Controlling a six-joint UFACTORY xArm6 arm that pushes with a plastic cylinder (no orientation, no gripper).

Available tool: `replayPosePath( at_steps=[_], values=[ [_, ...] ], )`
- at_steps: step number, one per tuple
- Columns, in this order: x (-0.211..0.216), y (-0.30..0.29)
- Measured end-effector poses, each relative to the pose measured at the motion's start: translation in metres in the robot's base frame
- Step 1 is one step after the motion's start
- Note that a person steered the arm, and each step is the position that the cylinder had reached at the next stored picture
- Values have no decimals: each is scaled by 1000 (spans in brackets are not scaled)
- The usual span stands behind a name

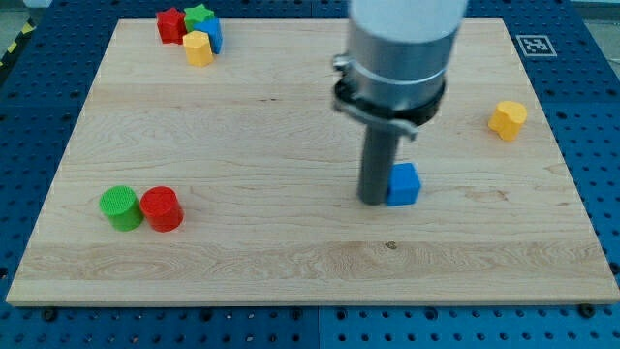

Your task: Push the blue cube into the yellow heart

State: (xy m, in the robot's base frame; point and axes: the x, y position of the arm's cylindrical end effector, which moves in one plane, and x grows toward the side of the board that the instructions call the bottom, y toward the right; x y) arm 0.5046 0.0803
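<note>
The blue cube (404, 184) lies right of the board's middle. My tip (373, 201) stands on the board right against the cube's left side, touching or nearly touching it. One yellow block (508, 119) lies alone near the view's right edge, up and to the right of the cube. A second yellow block (198, 47) lies in a cluster at the top left. I cannot tell from their outlines which of the two is the heart. The arm's grey body (402, 48) hides the board behind it.
The top-left cluster also holds a red star-like block (171, 24), a green block (200, 15) and a blue block (214, 36). A green cylinder (120, 207) and a red cylinder (162, 208) touch each other at the lower left. The wooden board (291, 281) ends near the view's bottom.
</note>
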Motion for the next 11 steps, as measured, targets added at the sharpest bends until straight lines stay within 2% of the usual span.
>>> replayPosePath(
  at_steps=[2, 3, 6, 7, 8, 9, 11],
  values=[
    [-10, 122],
    [-17, 161],
    [-32, 180],
    [-2, 165],
    [46, 113],
    [72, 26],
    [92, -162]
  ],
)
